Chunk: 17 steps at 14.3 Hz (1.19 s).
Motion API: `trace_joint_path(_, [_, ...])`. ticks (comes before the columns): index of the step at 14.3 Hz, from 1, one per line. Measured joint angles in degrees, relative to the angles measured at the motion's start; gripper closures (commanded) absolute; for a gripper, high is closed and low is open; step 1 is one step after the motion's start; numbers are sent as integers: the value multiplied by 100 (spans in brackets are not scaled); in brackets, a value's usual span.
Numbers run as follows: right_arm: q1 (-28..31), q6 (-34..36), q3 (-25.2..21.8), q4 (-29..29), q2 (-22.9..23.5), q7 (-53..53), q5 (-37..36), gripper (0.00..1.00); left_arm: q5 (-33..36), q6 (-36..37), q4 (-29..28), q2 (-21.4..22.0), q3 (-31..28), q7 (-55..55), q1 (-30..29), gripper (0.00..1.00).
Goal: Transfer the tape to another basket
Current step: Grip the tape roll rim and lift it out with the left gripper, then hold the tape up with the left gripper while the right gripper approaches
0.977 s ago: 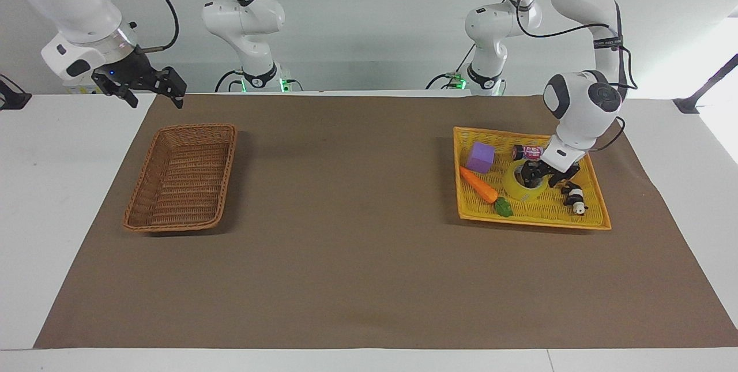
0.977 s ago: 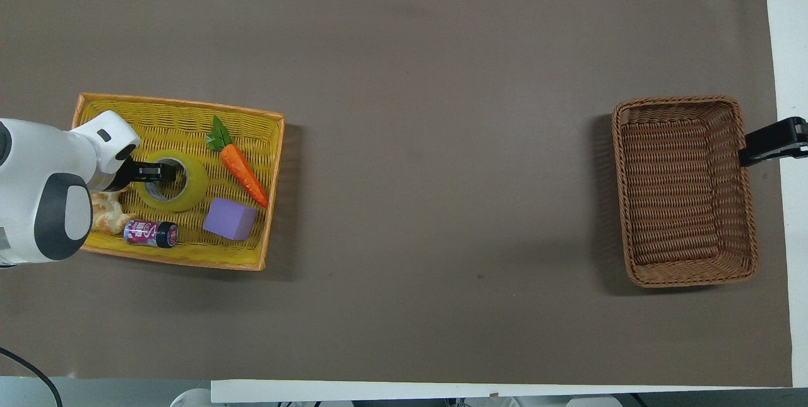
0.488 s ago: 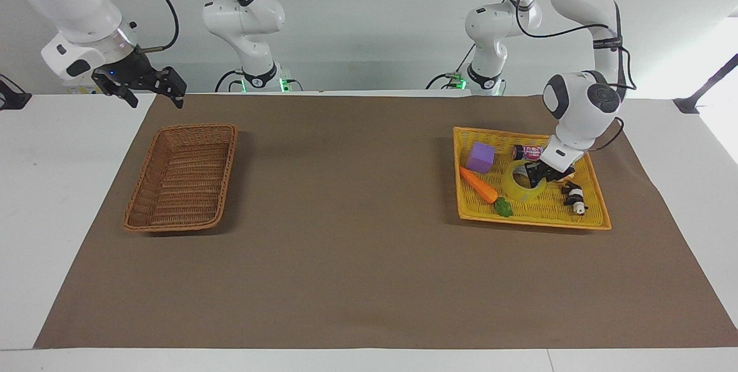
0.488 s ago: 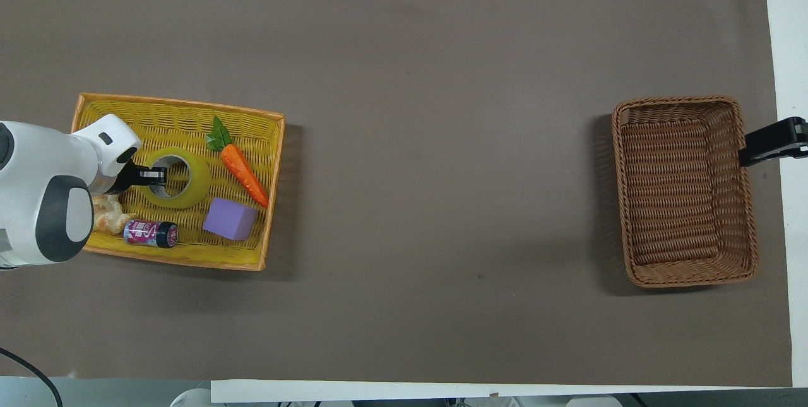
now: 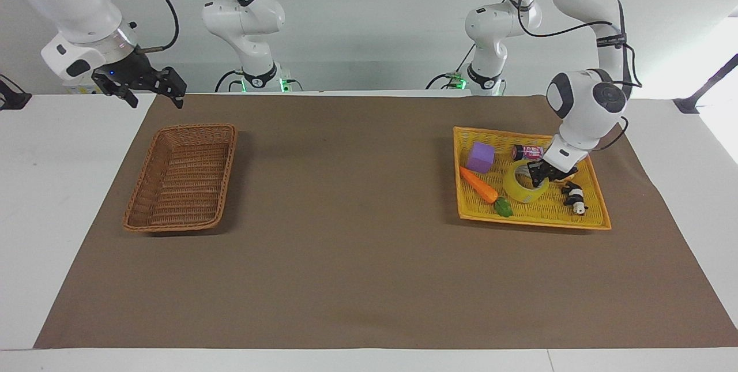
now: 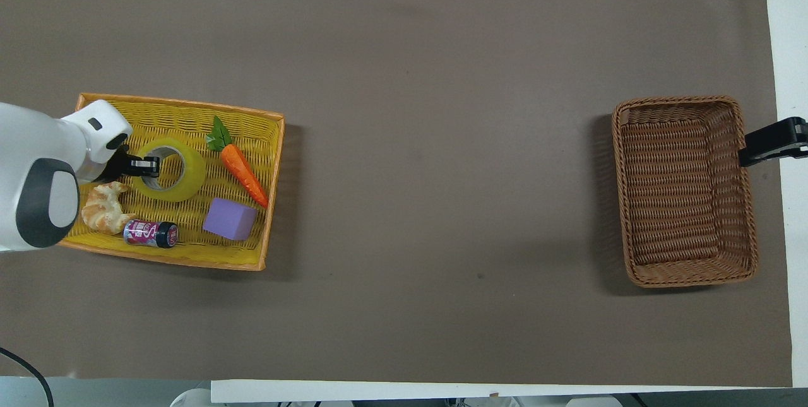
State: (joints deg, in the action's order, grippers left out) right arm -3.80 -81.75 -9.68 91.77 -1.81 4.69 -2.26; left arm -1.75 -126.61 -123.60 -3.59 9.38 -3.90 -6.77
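Overhead only: croissant [image 6: 106,207] beside tape [image 6: 169,169].

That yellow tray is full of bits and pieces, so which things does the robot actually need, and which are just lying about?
Needed:
- translucent yellow roll of packing tape, gripped at its wall by the left claw
- brown woven wicker basket, where it goes

Lying about:
- yellow mesh tray
- orange toy carrot
- purple foam cube
- small pink-labelled can
- croissant

The right claw waits beside the basket.

Overhead, the tray [image 6: 271,142] sits at frame's left with the tape [image 6: 189,173], carrot [image 6: 243,170], cube [image 6: 230,218], can [image 6: 149,233] and croissant [image 6: 104,208] in it. The wicker basket [image 6: 732,142] lies at frame's right.
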Motion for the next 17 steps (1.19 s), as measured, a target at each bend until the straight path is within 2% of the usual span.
trace_joint_path(2, [0, 0, 0, 0, 0, 0, 0, 0, -508, 675, 955, -135, 3, 358, 226, 100])
trace_joint_path(4, [0, 0, 0, 0, 0, 0, 0, 0, -818, 796, 1403, -268, 19, 1179, 675, 100])
trace_joint_path(7, [0, 0, 0, 0, 0, 0, 0, 0, -1395, 454, 1686, -413, 44, 2555, 1636, 100])
trace_joint_path(9, [0, 0, 0, 0, 0, 0, 0, 0, -1467, -77, 1786, -485, 62, 3358, 2246, 100])
trace_joint_path(11, [0, 0, 0, 0, 0, 0, 0, 0, -1510, -362, 1918, -552, 65, 3682, 2552, 100])
trace_joint_path(17, [-1, 0, 0, 0, 0, 0, 0, 0, -1660, -371, 2438, -651, 61, 4011, 3189, 100])
